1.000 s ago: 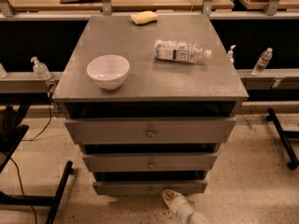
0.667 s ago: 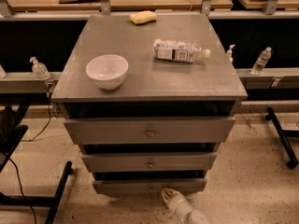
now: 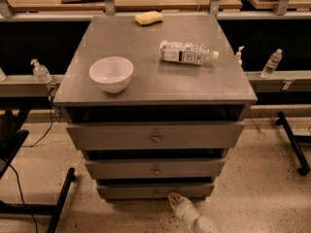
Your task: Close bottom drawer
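The bottom drawer (image 3: 126, 191) is the lowest and narrowest of three grey drawer fronts, with a small round knob (image 3: 156, 193). A dark gap shows above its front panel. My gripper (image 3: 174, 200) is a pale cream-coloured tip at the end of the arm, low at the frame's bottom. It sits just in front of the bottom drawer's front, right of the knob, close to or touching the panel. The middle drawer (image 3: 155, 168) and top drawer (image 3: 155, 137) stand above it.
A white bowl (image 3: 111, 74), a lying plastic bottle (image 3: 187, 53) and a yellow sponge (image 3: 149, 18) rest on the grey cabinet top (image 3: 146, 89). Black stand legs lie on the floor at left (image 3: 58, 198) and right (image 3: 291, 142). Bottles stand on side rails.
The view has not drifted. The gripper stays at the bottom drawer's front, and the drawer front has moved in a little.
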You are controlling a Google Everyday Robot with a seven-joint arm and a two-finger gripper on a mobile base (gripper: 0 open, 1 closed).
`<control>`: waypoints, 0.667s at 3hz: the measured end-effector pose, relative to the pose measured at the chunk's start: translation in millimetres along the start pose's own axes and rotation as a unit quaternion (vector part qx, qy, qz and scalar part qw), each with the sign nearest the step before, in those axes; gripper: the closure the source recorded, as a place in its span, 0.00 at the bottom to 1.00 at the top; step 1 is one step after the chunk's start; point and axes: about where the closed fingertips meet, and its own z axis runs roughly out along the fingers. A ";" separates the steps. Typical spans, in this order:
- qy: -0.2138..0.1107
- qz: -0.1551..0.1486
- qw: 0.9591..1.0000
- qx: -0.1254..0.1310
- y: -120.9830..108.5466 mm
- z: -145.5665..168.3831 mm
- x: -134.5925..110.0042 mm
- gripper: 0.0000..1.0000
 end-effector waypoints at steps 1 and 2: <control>-0.004 0.000 1.000 0.001 -2.9 5.3 -0.6 1.00; -0.004 0.000 1.000 0.001 -2.8 5.2 -0.6 1.00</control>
